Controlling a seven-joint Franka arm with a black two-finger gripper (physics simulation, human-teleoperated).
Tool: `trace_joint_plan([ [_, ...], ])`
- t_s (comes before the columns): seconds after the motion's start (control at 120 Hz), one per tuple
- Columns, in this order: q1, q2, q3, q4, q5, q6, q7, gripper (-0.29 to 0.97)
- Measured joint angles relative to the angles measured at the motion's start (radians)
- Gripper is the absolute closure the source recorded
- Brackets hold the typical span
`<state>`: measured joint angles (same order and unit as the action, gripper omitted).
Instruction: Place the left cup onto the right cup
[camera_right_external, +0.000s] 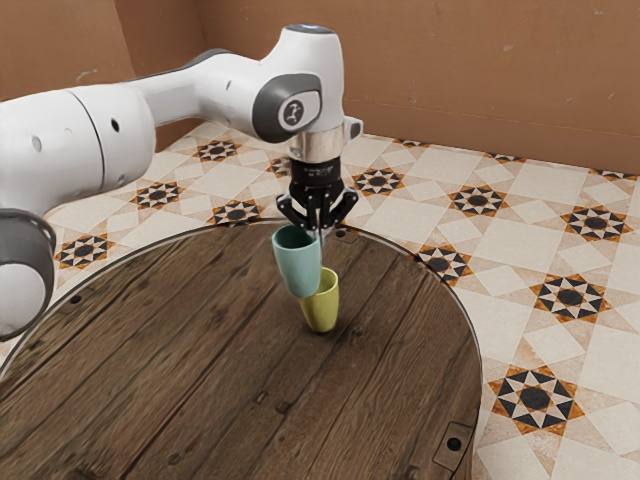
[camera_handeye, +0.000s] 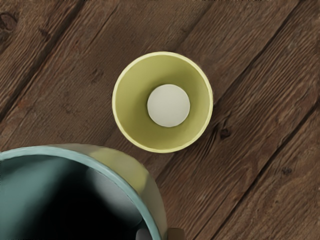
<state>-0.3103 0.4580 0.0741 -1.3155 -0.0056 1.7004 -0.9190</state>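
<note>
The black pincer (camera_right_external: 316, 232) pinches the rim of the teal ceramic cup (camera_right_external: 298, 262), which hangs slightly tilted just below it. The yellow-green cup (camera_right_external: 322, 302) stands upright on the round dark wooden surface (camera_right_external: 170, 380), just beside and lower.

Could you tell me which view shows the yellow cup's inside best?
The wrist view: it looks down into the yellow cup, pale floor visible. The exterior view shows its outside, partly behind the teal cup.

Two views over one round wooden table (camera_right_external: 150, 380).
Exterior camera looks down from the side, farther back; wrist camera looks straight down, close. Both show the yellow cup (camera_right_external: 322, 302) and the teal cup (camera_right_external: 297, 262).
</note>
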Motion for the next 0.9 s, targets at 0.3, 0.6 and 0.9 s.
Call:
trace_joint_plan([
  [0.3,-0.005,0.052,0.000,0.073,0.000,-0.021,0.016,0.79],
  [0.6,0.000,0.106,-0.005,0.133,0.000,-0.028,0.029,0.79],
  [0.9,0.030,0.108,-0.006,0.134,0.000,-0.029,0.040,0.79],
])
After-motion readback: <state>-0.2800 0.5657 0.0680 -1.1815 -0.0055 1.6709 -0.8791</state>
